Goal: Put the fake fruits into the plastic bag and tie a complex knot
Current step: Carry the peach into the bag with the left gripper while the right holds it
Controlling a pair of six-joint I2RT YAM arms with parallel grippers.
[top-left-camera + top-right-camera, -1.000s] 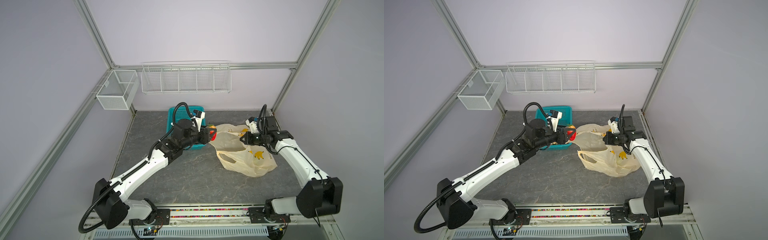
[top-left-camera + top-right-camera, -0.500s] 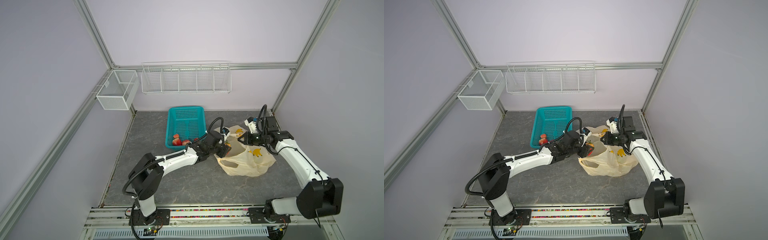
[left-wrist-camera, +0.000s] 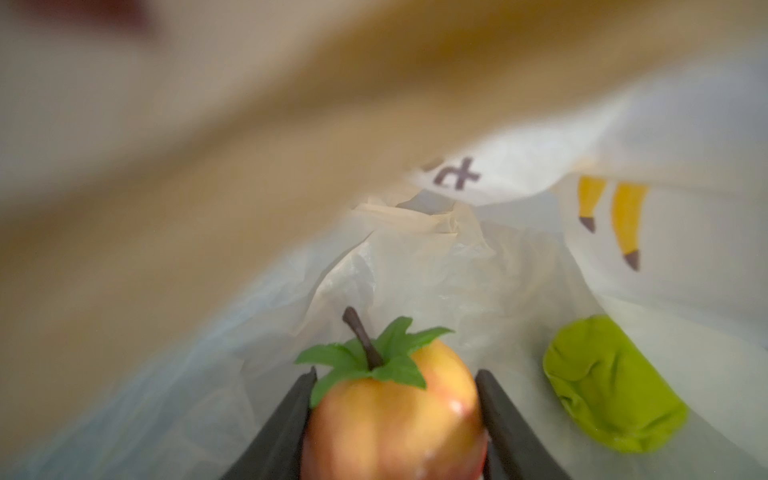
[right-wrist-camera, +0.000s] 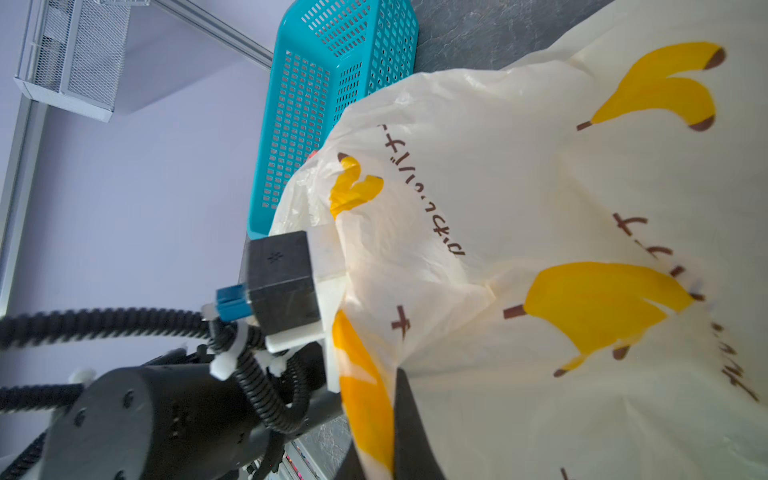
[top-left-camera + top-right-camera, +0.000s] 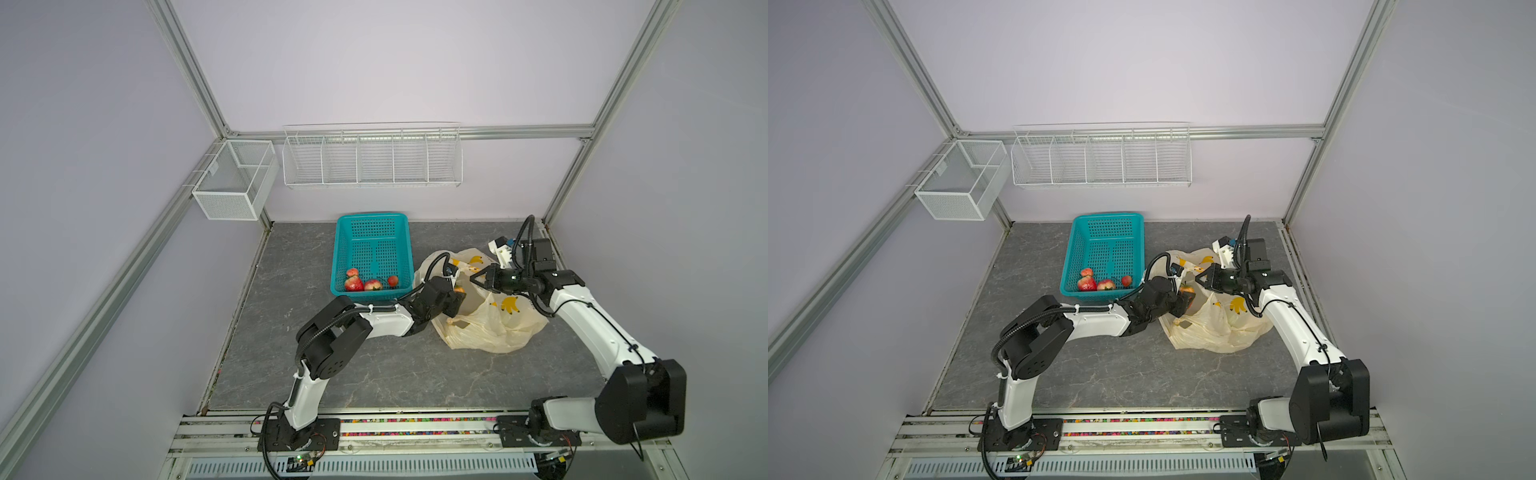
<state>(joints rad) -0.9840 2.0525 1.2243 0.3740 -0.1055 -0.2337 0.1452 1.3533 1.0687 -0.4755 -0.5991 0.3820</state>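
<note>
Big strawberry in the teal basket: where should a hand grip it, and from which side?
Probably the big strawberry across its broad middle, straight down from above: it lies low in the teal basket by the near wall, the walls block a sideways reach, and another red fruit sits close beside it.

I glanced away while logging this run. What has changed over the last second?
The left gripper, shut on an apple-like fruit, came down from beside the teal basket and reached into the mouth of the plastic bag; the fruit is not yet released. The right gripper stayed shut on the bag's rim, holding it open. The basket and the red fruits in it stayed put.
</note>
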